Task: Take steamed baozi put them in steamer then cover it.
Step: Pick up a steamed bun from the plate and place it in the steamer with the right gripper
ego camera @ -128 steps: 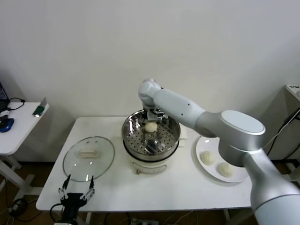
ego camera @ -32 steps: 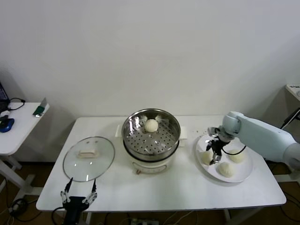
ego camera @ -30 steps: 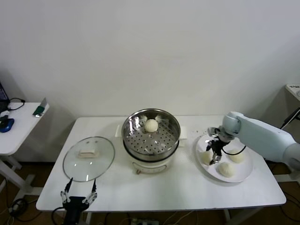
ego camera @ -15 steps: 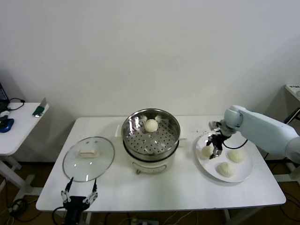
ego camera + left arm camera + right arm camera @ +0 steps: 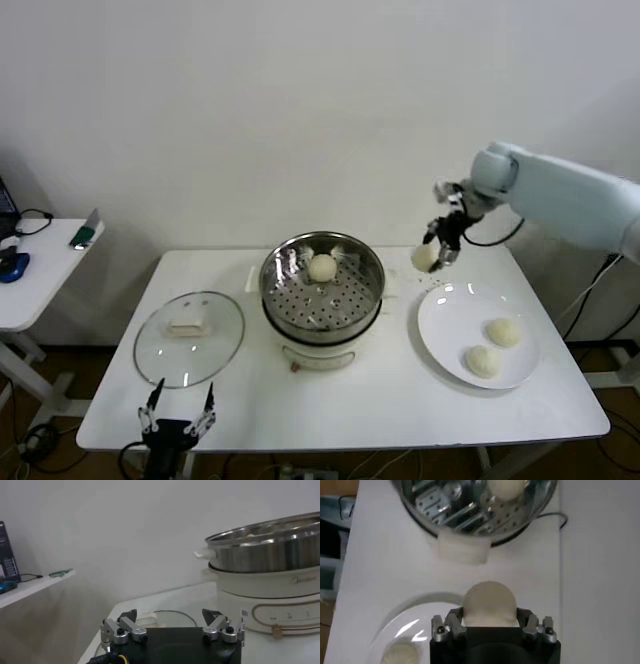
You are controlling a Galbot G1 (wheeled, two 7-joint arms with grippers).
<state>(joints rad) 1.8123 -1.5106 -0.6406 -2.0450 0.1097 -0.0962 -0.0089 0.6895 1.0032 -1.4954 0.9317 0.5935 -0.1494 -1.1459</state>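
My right gripper (image 5: 432, 254) (image 5: 489, 611) is shut on a cream baozi (image 5: 424, 257) (image 5: 489, 601) and holds it in the air between the plate and the steamer (image 5: 322, 290) (image 5: 470, 500). One baozi (image 5: 322, 267) lies on the steamer's perforated tray. Two baozi (image 5: 503, 332) (image 5: 482, 361) rest on the white plate (image 5: 450, 310). The glass cover (image 5: 189, 337) with its cream handle lies flat on the table left of the steamer. My left gripper (image 5: 178, 420) (image 5: 170, 622) hangs open at the table's front left edge, holding nothing.
The white table (image 5: 350, 400) carries all of this. A side table (image 5: 40, 275) with small items stands at the far left. A white wall rises close behind the steamer.
My right gripper has lifted one baozi off the plate and carried it up and toward the steamer. Two baozi are left on the plate. The left arm has stayed put.
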